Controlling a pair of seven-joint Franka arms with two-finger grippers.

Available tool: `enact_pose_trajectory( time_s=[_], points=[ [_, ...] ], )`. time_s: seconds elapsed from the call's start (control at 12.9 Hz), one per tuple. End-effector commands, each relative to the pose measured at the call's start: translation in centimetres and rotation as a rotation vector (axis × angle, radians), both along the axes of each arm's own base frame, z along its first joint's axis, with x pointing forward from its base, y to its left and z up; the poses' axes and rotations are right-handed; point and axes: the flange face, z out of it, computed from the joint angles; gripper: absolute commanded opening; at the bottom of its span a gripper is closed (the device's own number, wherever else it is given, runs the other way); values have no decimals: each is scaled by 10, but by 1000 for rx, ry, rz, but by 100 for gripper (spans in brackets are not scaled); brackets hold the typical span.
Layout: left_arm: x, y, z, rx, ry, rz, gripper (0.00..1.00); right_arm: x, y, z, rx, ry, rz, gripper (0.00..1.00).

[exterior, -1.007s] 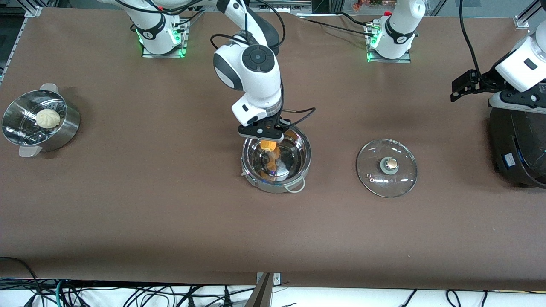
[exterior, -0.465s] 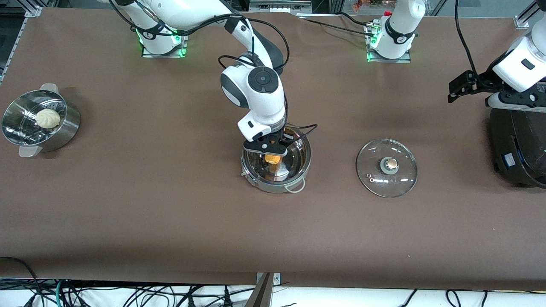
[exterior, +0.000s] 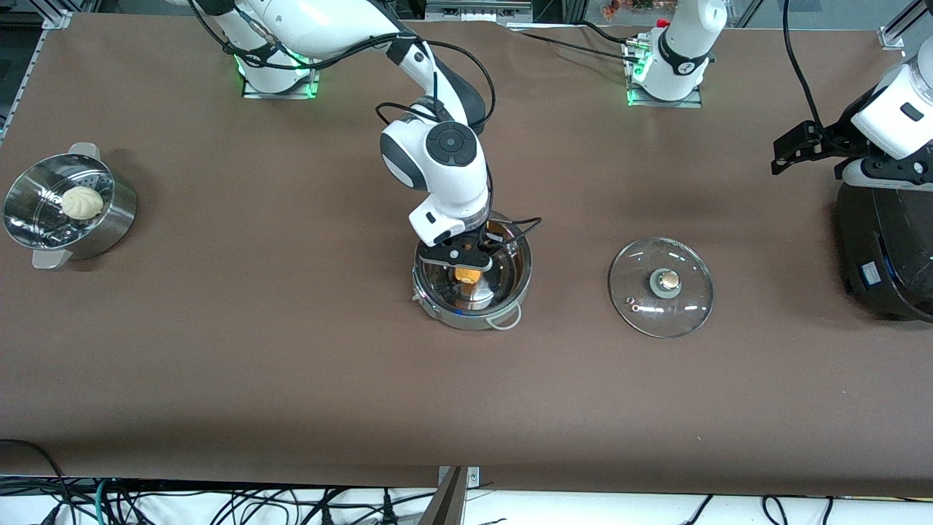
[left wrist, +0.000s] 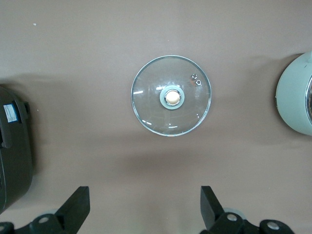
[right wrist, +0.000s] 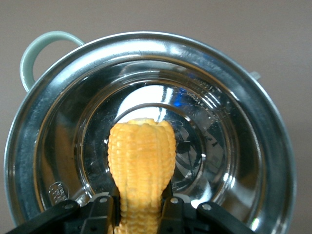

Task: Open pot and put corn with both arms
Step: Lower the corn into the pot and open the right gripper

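The right end effector is down inside the pot, squeezing the corn by one end. The corn hangs straight down from it, tip just above the shiny bottom. If it lets go now, I think the corn could tip, roll and bang the side. The lid lies on the counter, under the left end effector, which waits wide open and holds nothing.

High front view, two wrist close-ups

corn in pot, lid beside
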Motion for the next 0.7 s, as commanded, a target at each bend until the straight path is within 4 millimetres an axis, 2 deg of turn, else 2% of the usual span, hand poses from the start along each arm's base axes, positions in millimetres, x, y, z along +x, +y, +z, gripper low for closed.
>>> enact_pose_trajectory(
  time_s=[0.0,0.08,0.23,0.31,0.39,0.54,0.62],
  points=[
    [0,0,4,27,0,4,100,3,9,-9,-4,-33,2,34],
    [0,1,4,27,0,6,100,3,9,-16,-8,-31,4,34],
    [-1,14,6,23,-1,24,100,4,9,-23,-5,-34,7,41],
    [-1,17,7,25,-4,29,100,3,10,-25,-6,-31,7,58],
    [-1,23,7,23,-2,38,100,3,10,-25,-8,-35,9,69],
    [-1,29,6,23,-1,46,100,3,10,-28,-33,-56,30,81],
    [-2,29,7,23,-2,48,100,3,10,-28,-34,-57,31,84]
  ],
)
